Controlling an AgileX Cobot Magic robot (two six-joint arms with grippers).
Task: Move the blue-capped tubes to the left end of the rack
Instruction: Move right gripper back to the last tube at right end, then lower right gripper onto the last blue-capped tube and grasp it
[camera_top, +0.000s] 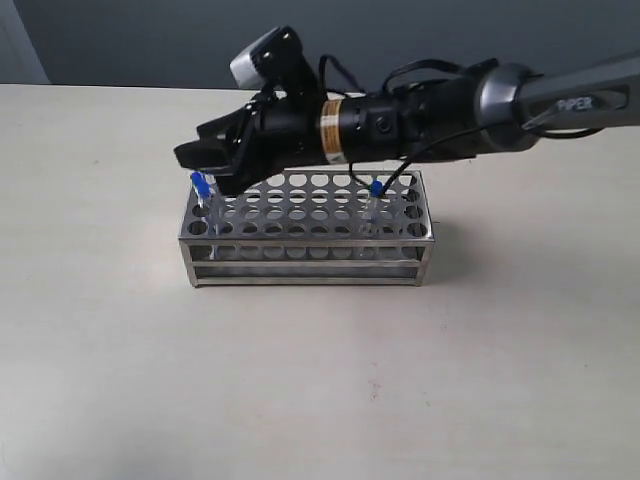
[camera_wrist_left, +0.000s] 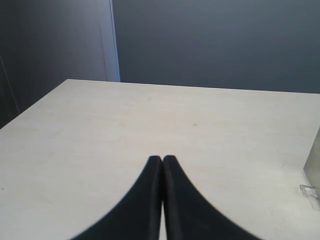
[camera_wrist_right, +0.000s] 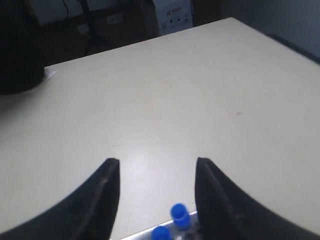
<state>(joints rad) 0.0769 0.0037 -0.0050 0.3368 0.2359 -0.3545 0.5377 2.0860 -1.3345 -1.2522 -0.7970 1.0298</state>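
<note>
The silver rack (camera_top: 305, 235) stands mid-table. Blue-capped tubes (camera_top: 201, 186) stand close together at its left end, and another blue-capped tube (camera_top: 375, 189) stands near its right end. My right gripper (camera_top: 198, 160) reaches across over the rack's left end, open, just above those left tubes. In the right wrist view two blue caps (camera_wrist_right: 180, 214) show between and below its open fingers (camera_wrist_right: 157, 161), at the rack's edge (camera_wrist_right: 140, 235); nothing is held. My left gripper (camera_wrist_left: 162, 158) is shut and empty over bare table, outside the exterior view.
The pale table (camera_top: 320, 380) stretches all round the rack. The right arm (camera_top: 450, 105) stretches over the rack's back rows. A pale object (camera_wrist_left: 313, 160) with a clear piece below it shows at the edge of the left wrist view.
</note>
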